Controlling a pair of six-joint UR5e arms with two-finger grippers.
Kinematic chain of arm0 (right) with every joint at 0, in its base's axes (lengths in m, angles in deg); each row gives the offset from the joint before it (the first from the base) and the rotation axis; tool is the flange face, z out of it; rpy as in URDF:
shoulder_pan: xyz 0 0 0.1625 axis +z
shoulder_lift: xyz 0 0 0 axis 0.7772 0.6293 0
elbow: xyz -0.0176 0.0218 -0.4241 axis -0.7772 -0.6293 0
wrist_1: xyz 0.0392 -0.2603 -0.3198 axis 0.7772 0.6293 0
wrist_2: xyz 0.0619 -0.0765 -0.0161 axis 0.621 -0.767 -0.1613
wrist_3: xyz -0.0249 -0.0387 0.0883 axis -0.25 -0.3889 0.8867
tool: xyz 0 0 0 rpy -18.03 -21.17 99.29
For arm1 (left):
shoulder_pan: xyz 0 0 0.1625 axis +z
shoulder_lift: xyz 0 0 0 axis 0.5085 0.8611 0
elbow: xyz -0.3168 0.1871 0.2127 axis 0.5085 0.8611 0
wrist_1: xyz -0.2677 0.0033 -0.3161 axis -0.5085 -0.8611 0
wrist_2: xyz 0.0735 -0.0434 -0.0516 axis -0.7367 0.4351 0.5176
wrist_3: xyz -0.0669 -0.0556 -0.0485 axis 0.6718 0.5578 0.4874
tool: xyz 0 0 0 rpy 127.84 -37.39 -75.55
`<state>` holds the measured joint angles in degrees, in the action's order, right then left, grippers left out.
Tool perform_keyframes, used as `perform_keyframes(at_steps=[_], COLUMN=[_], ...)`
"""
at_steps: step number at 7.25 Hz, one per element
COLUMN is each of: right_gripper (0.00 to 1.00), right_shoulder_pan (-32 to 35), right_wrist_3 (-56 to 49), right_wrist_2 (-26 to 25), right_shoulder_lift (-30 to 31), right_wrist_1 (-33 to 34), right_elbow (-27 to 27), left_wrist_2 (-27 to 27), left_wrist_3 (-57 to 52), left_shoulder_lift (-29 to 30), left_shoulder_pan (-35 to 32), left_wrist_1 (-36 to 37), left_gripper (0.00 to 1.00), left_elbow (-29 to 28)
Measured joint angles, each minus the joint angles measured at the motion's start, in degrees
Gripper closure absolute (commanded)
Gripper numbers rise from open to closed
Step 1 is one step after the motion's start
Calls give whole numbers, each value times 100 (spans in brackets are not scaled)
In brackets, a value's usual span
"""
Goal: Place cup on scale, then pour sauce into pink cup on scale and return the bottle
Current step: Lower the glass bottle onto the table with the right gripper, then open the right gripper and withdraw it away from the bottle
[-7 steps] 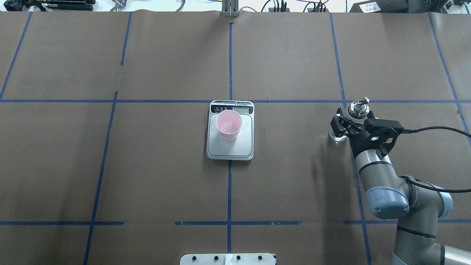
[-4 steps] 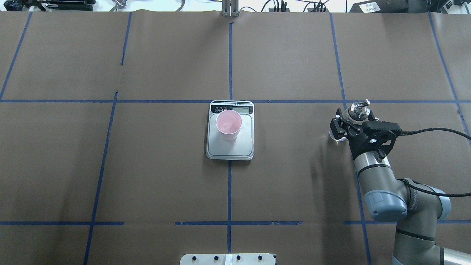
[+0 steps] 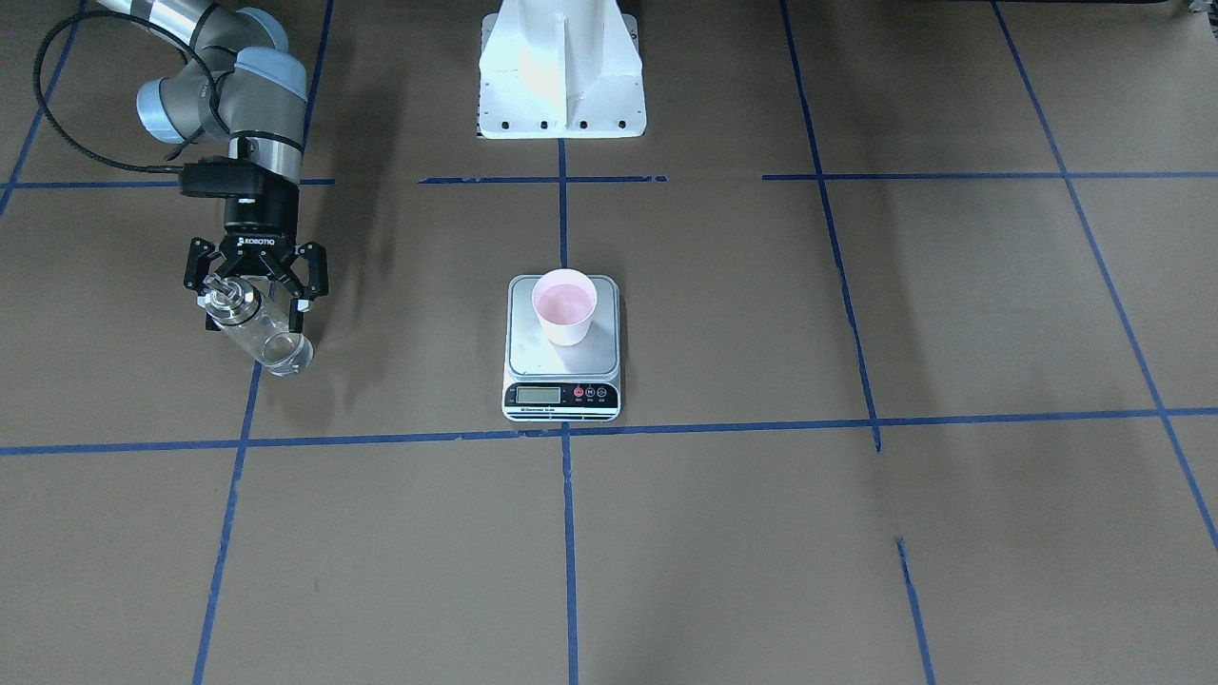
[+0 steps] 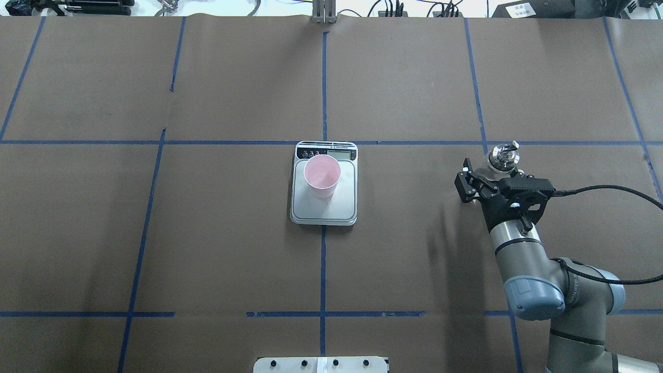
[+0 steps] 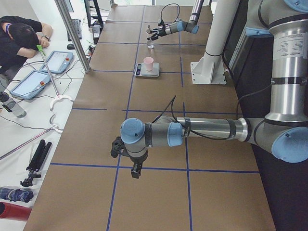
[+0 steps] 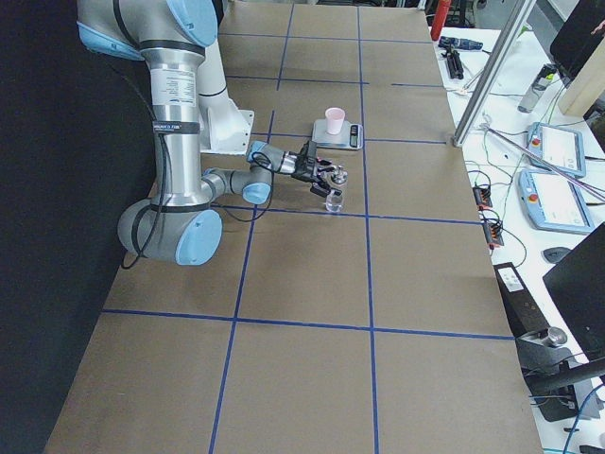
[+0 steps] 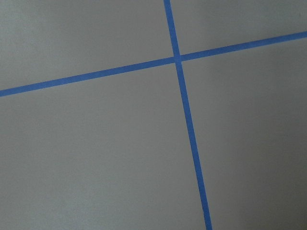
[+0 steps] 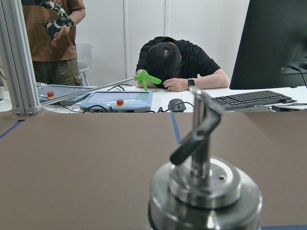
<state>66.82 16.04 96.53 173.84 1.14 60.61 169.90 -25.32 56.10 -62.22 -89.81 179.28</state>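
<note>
Starting at the robot's edge of the bench, you find the left hand parked far to the left above a crossing of blue tape. Only the side view shows it, so you cannot tell whether it is open or closed.

Further out on the right, the right hand reaches in horizontally. Its jaws are spread wide on either side of the bottle and, as far as you can see, are not pinching it. Over the last second that hand and its arm have slid a little back toward the robot and toward the middle, yet the silver cap sits on the same spot. Read that as the bottle standing by itself while the hand backs off. The hand is still at the bottle.

The bottle is clear glass and appears upright beside a tape line, well to the right of the scale. Its thin bent spout shows blurred in the wrist view. You cannot make out any sauce through the glass.

At the middle of the bench, the cup stands upright on the scale's platform, within its edges. It is pale pink with a glossy inside, and you cannot tell whether it holds sauce.
</note>
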Motion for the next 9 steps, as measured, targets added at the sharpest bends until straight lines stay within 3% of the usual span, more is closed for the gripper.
perform_keyframes(at_steps=[6, 9], right_gripper=[0, 0], right_shoulder_pan=[-209, -224], right_wrist_3=[-31, -6], right_wrist_2=[79, 446], right_shoulder_lift=[192, 365], right_wrist_1=[18, 18], right_elbow=[24, 128], left_wrist_2=[0, 0], left_wrist_3=[0, -2], left_shoulder_lift=[0, 0], left_shoulder_pan=[-5, -1], left_wrist_1=[5, -2], left_gripper=[0, 0], left_elbow=[0, 2])
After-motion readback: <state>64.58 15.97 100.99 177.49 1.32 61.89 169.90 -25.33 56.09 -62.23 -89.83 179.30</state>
